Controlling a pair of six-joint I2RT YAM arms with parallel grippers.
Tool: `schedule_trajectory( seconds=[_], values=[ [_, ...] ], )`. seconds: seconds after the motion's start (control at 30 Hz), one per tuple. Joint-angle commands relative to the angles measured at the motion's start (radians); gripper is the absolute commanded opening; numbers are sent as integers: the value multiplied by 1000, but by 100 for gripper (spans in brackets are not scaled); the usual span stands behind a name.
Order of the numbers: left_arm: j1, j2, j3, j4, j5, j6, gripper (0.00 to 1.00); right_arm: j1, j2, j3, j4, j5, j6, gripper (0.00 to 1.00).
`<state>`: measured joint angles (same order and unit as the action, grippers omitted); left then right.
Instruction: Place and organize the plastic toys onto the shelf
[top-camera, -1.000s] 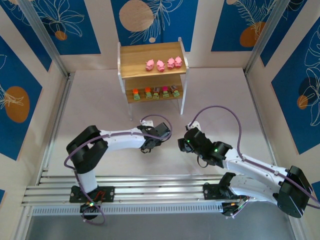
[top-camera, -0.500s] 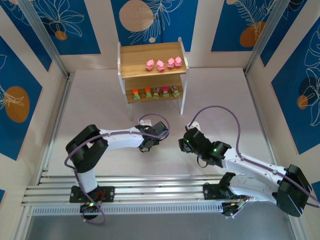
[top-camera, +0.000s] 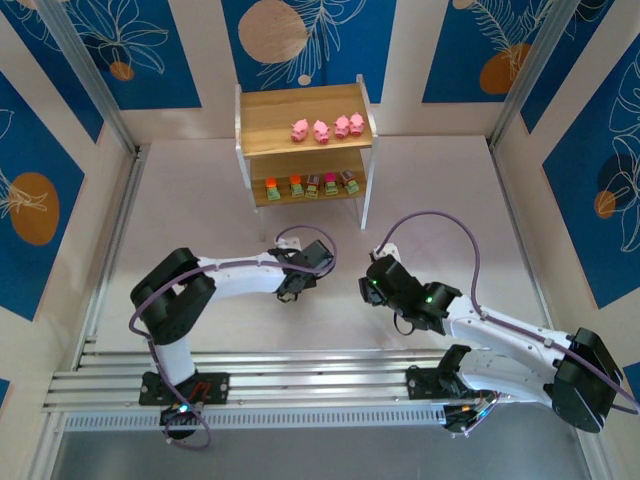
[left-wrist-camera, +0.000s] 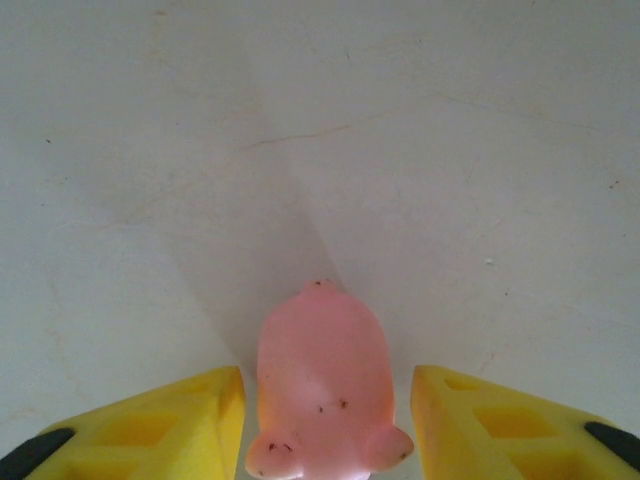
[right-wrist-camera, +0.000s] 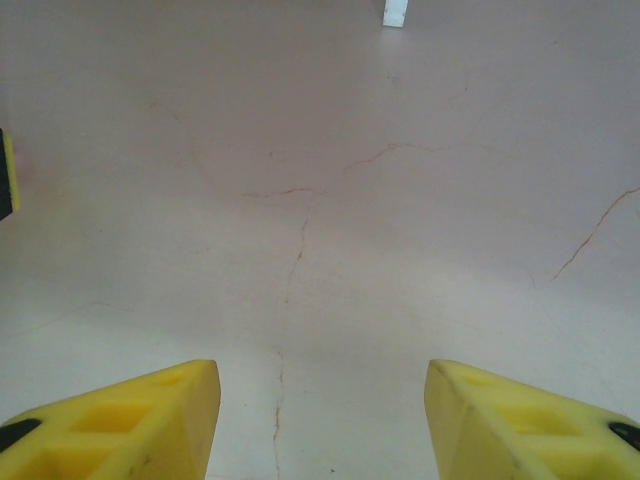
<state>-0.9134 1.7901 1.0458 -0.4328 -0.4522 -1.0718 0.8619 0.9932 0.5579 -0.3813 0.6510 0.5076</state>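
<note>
While spread like right fingers (right-wrist-camera: 130, 420), left fingers (left-wrist-camera: 150, 425) astride one pig (left-wrist-camera: 322, 385) — shelf (top-camera: 270, 112): four pigs (top-camera: 320, 130), five blocks (top-camera: 312, 186)

- We see a pale, matte tabletop (top-camera: 200, 200), marked with fine hairline cracks (right-wrist-camera: 303, 230).
- Around it we find cream walls (top-camera: 200, 60) carrying blue panels (top-camera: 330, 40) printed with white leaves and orange discs.
- We note slanted aluminium posts (top-camera: 85, 70) at the back corners and ribbed aluminium rails (top-camera: 320, 385) along the near edge.
- The light we see is soft and even.
</note>
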Motion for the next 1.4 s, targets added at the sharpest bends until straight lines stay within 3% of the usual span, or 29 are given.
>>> schedule_trajectory(
  seconds=[0.0, 0.33, 0.9, 1.37],
  values=[
    [11, 17, -7, -3, 4, 13, 44, 6, 1, 6, 12, -1, 2, 55],
    [15, 11, 2, -13, 6, 34, 29, 6, 3, 5, 12, 1, 3, 53],
    [-45, -121, 120, -198, -103, 117, 29, 8, -8, 3, 11, 4, 3, 54],
    [-90, -216, 319, -349, -167, 207, 29, 8, -28, -4, 12, 9, 6, 54]
  ],
)
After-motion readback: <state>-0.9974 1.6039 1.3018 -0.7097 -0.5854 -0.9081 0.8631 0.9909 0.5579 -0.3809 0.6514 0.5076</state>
